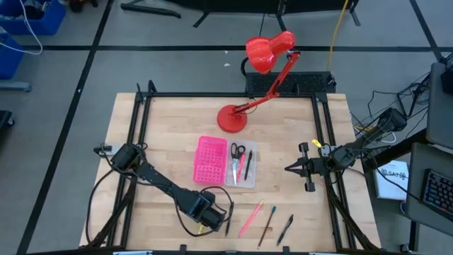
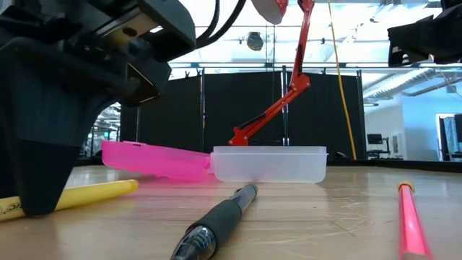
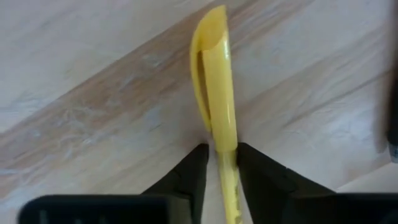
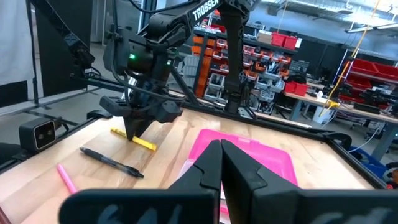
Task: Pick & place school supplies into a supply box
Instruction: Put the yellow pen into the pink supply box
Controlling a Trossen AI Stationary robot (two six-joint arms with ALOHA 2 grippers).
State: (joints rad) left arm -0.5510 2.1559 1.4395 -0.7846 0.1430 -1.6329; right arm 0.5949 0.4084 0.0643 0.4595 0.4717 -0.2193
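My left claw (image 3: 219,163) pinches the yellow pen (image 3: 217,93) at the near edge; scissors (image 1: 234,161) and two pens already sit in the box (image 1: 249,182), four more wait on the counter (image 1: 170,127).

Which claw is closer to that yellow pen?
The left claw: its fingers sit either side of the yellow pen. The right claw waits shut, across the table beyond the supply box.

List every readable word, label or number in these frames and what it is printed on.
"TROSSEN": white lettering on the left arm, right wrist view; its start is hidden.
Yellow pen: dark marks near the left gripper, too blurred to read.
Papers beside the table: print too small to read.
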